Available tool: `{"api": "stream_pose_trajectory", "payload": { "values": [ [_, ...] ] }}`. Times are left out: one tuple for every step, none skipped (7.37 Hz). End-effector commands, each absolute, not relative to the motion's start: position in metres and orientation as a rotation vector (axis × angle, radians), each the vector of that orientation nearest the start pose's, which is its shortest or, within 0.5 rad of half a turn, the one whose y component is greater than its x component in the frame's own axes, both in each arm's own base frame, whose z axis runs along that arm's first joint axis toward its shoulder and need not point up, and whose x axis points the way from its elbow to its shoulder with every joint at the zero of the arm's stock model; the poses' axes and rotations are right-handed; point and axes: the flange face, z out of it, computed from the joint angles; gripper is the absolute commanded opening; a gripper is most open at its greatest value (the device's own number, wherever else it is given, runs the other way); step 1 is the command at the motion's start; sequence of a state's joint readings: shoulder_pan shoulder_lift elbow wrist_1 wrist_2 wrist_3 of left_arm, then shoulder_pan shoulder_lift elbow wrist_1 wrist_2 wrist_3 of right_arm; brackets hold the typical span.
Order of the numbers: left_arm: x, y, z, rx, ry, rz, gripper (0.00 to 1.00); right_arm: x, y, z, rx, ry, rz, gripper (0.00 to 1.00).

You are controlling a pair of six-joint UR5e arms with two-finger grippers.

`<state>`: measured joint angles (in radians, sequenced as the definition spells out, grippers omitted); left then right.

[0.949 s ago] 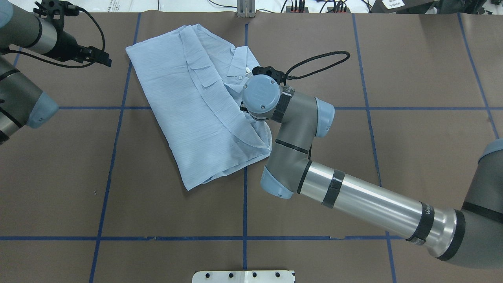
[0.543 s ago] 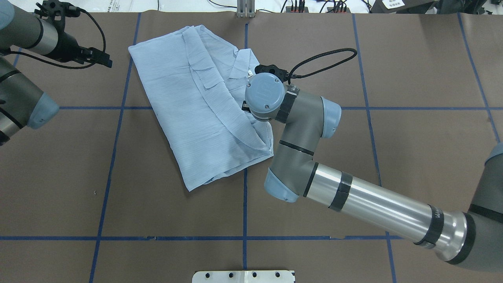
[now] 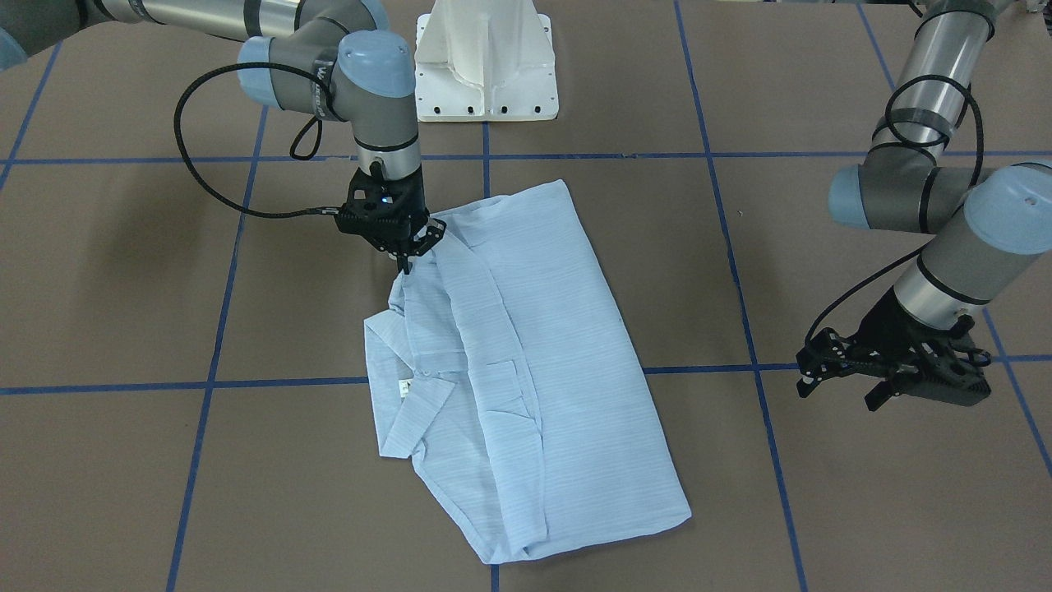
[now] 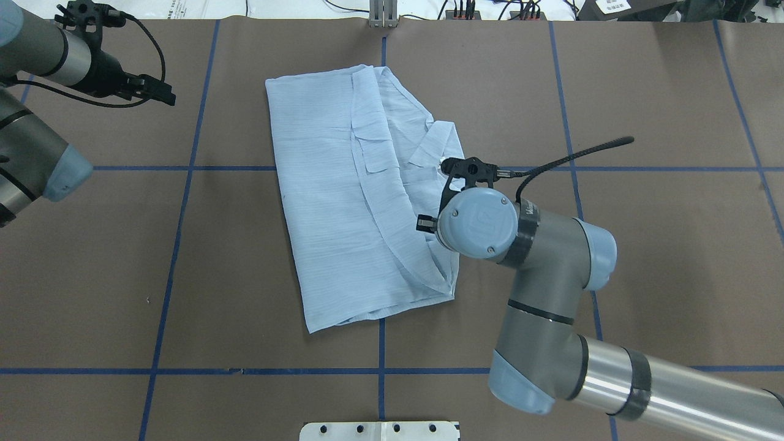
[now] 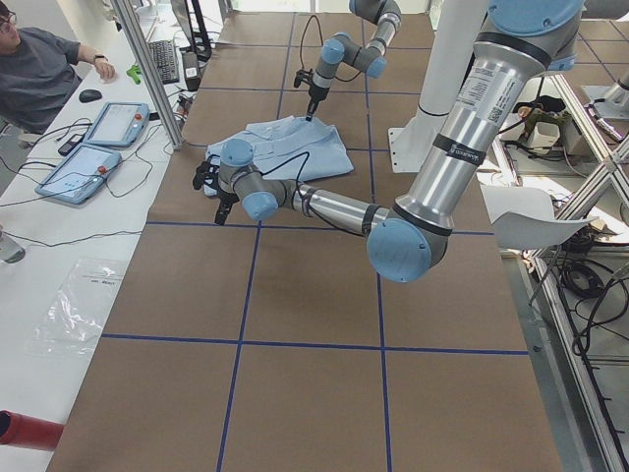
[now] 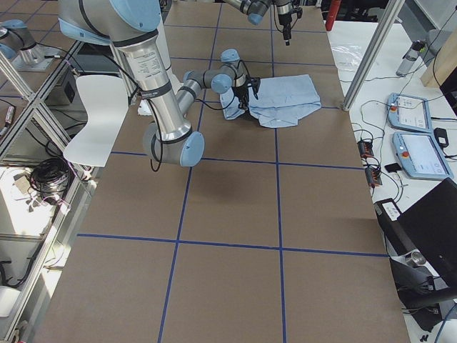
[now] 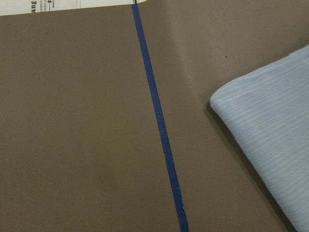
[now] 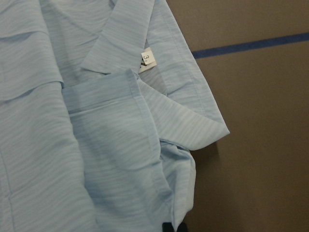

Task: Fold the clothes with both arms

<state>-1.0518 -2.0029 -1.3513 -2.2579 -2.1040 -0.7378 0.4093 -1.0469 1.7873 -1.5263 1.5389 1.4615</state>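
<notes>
Two black fingers of the right gripper [image 3: 404,260] meet in a pinch on the edge of the light blue shirt [image 3: 534,353]. We see the shirt folded lengthwise, collar [image 3: 411,403] showing, near the middle of the brown table [image 3: 123,288] and lying across a blue tape line [image 3: 288,382]. Well apart, the left gripper [image 4: 162,93] hangs over bare table; we cannot tell how its jaws stand.

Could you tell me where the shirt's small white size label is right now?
In the right wrist view, the small white size label sits upper centre, at the edge of the collar flap of the light blue striped shirt.
</notes>
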Motion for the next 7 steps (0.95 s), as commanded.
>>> {"api": "stream_pose_trajectory", "payload": {
  "values": [
    [0.271,-0.640,0.441,0.418,0.917,0.042,1.00,-0.542,-0.342,0.277,0.244,-0.744,0.330,0.00],
    [0.270,-0.638,0.445,0.412,0.915,0.040,1.00,-0.545,-0.338,0.281,0.251,-0.735,0.326,0.00],
    [0.269,-0.637,0.445,0.415,0.916,0.041,1.00,-0.541,-0.339,0.295,0.257,-0.714,0.330,0.05],
    [0.269,-0.636,0.444,0.414,0.919,0.043,1.00,-0.539,-0.340,0.301,0.288,-0.695,0.327,0.99],
    [0.269,-0.635,0.442,0.417,0.921,0.044,1.00,-0.536,-0.348,0.298,0.301,-0.692,0.306,1.00],
    [0.269,-0.635,0.442,0.416,0.924,0.046,1.00,-0.523,-0.368,0.296,0.332,-0.675,0.226,1.00],
    [0.269,-0.635,0.441,0.415,0.926,0.049,1.00,-0.512,-0.390,0.280,0.320,-0.678,0.194,1.00]
  ]
}}
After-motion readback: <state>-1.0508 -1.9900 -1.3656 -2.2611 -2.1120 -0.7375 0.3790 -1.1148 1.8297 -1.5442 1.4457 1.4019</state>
